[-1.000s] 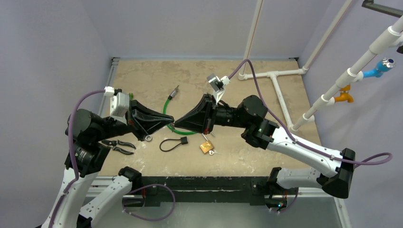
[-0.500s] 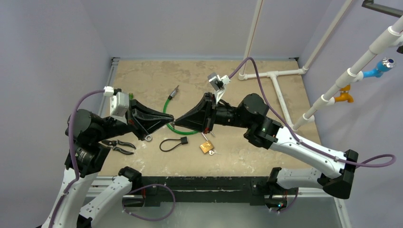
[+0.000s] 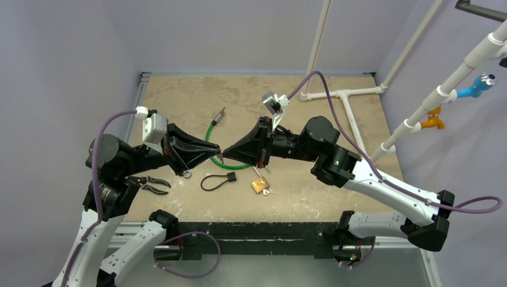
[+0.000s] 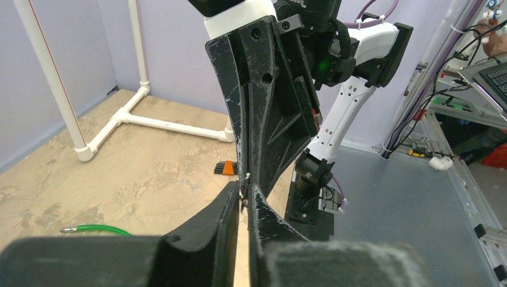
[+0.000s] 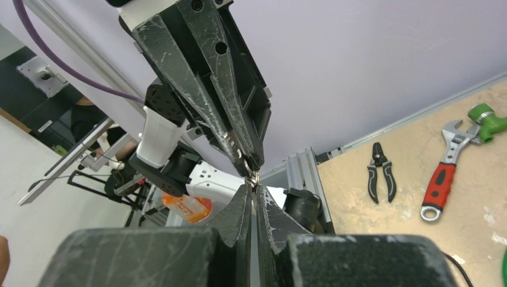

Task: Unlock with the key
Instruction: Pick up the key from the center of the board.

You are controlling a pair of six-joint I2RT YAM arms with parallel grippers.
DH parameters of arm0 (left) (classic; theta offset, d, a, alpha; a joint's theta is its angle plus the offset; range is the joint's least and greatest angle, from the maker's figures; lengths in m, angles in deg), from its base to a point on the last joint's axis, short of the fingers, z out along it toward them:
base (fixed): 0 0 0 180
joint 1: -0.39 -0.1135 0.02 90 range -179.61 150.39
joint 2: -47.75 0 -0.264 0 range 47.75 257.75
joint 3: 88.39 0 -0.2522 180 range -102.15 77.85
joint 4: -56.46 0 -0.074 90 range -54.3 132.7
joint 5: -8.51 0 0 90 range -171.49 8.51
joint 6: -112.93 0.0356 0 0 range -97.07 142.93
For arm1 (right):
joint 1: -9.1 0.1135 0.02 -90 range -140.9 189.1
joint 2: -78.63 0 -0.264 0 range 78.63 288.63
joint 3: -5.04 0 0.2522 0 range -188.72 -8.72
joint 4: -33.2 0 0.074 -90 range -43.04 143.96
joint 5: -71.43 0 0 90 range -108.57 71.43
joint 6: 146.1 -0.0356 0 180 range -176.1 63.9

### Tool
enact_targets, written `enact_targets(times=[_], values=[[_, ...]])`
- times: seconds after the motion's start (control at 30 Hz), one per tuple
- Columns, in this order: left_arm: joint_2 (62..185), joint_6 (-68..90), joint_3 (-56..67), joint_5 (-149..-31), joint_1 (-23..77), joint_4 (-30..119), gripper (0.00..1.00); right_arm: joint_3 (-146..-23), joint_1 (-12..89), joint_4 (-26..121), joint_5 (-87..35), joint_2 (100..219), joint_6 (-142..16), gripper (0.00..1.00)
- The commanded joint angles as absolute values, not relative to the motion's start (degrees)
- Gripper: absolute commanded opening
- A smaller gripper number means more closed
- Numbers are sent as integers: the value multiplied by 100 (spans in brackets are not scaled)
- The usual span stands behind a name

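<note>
My left gripper (image 3: 214, 152) and right gripper (image 3: 222, 155) meet tip to tip in the air over the middle of the table. Both are shut, and a small silver key (image 3: 218, 154) is pinched where the tips touch. The left wrist view shows the key (image 4: 244, 190) as a metal sliver in my left gripper (image 4: 245, 194), right under the right gripper (image 4: 244, 174). From the right wrist, its ring (image 5: 253, 177) sits between my right gripper (image 5: 254, 187) and the left gripper (image 5: 251, 167). A brass padlock (image 3: 259, 186) lies on the table below and to the right, untouched.
A black cable lock (image 3: 229, 176) lies left of the padlock, and a green cable (image 3: 208, 134) curls under the grippers. Black pliers (image 3: 149, 182) and a red-handled wrench (image 5: 441, 179) lie under my left arm. A white pipe frame (image 3: 347, 98) occupies the back right.
Both grippers stay tip to tip. My left arm has shifted slightly right, and my right arm's elbow has moved a little right. The padlock has not moved.
</note>
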State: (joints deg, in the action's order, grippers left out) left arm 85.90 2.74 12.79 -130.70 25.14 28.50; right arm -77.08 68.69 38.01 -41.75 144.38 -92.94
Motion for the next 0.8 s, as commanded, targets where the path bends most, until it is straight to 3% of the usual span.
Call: enact_targets(times=[0.0,0.13,0.53,0.77], values=[[8563,199,1128,-13442,2509,2849,13,-8079,6818,4220,-3624,14251,-9064,0],[8555,205,1156,-13585,2509,2820,26,-8312,6816,4674,-3498,14244,-8871,0],[8570,1167,1225,-13498,2508,2096,26,-9013,6819,6158,-4143,14387,-8194,0],[8651,1455,1342,-13855,2509,1924,39,-9032,6825,6223,-4650,14389,-8107,0]])
